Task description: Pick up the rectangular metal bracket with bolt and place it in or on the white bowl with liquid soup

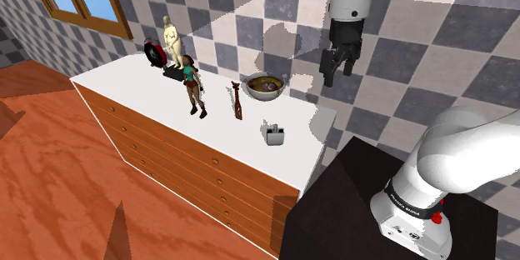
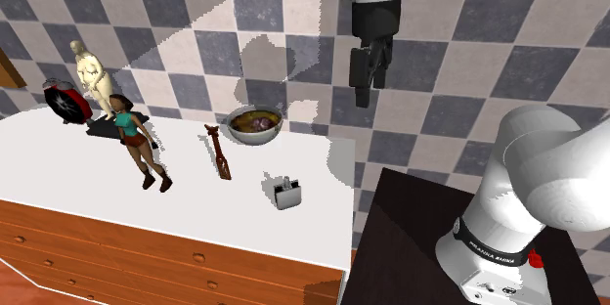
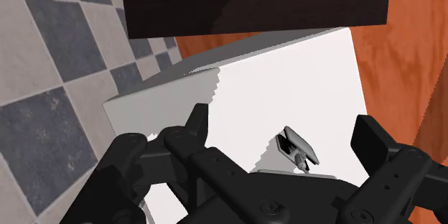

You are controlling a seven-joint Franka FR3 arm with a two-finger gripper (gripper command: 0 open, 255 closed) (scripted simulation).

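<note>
Claw (image 1: 336,71) spread wide, empty, hanging high above the white counter (image 1: 125,83). Bracket (image 1: 274,134) sits near the counter's end, at 6 o'clock of the bowl (image 1: 265,86) in the shoulder view, not touching it.

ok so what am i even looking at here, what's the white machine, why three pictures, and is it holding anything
The white machine is a robot arm standing on a dark box. Its black two-fingered claw, the end effector, hangs open above the end of a white counter and holds nothing.

Two pictures come from fixed cameras looking down over the counter. The third comes from a camera on the hand itself, looking out past its two fingers.

On the counter are a small grey bracket, which the wrist view shows between the fingers but untouched, a bowl with brownish contents, a slim brown carving, a woman figurine, a pale statue and a red-and-black round object.
</note>
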